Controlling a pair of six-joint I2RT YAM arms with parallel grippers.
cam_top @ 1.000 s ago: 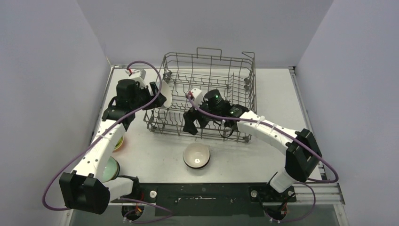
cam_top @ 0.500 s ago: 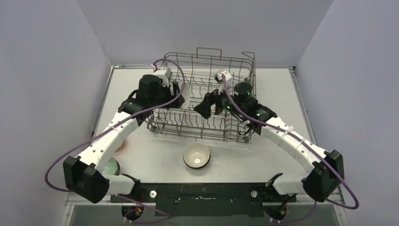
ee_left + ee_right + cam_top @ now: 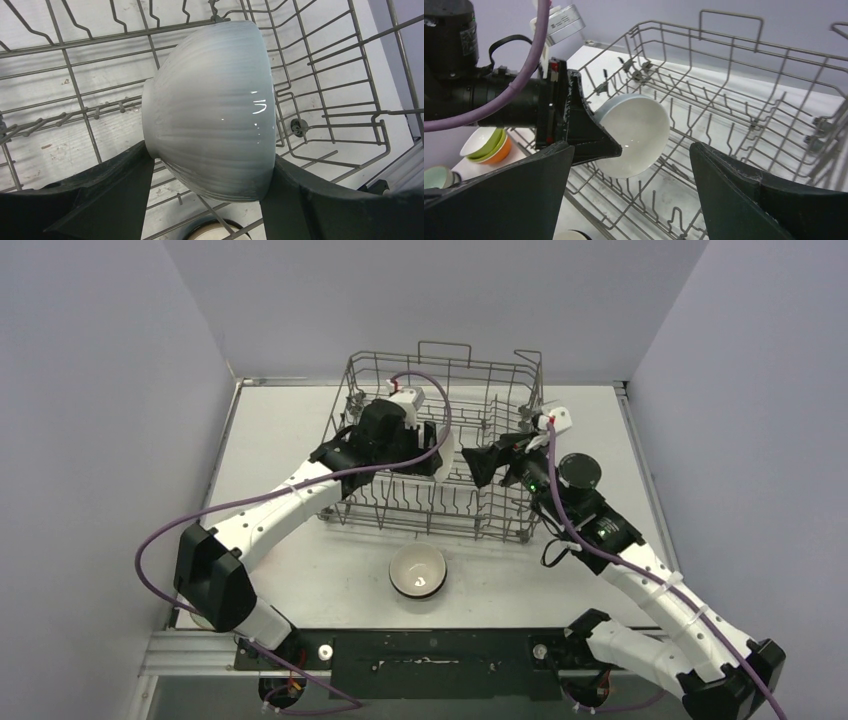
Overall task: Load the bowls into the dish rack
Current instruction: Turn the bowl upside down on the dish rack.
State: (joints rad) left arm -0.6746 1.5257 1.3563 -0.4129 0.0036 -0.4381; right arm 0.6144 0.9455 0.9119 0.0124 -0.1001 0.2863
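The left gripper (image 3: 211,152) has hold of a pale ribbed bowl (image 3: 210,105), its jaws spread fairly wide around it, one finger against the foot end and the other at the rim end. The bowl lies on its side between them, hanging inside the dish rack (image 3: 430,510), with rows of tines directly beneath the fingers and the rack's far wall ahead of them. Its lower edge looks close to the tines below, though whether it touches them is hard to tell.

The right gripper (image 3: 629,150) stands wide open with nothing between its fingers. It points straight at the held bowl, whose open mouth faces it just ahead, above the rack's floor.

Beyond the left finger of the right gripper, outside the rack, sits a stack of bowls (image 3: 486,145), white over lime over orange, with a pale green bowl (image 3: 436,177) nearer. A cream bowl (image 3: 417,571) rests upright on the table (image 3: 320,560), below both grippers, on the near side of the rack
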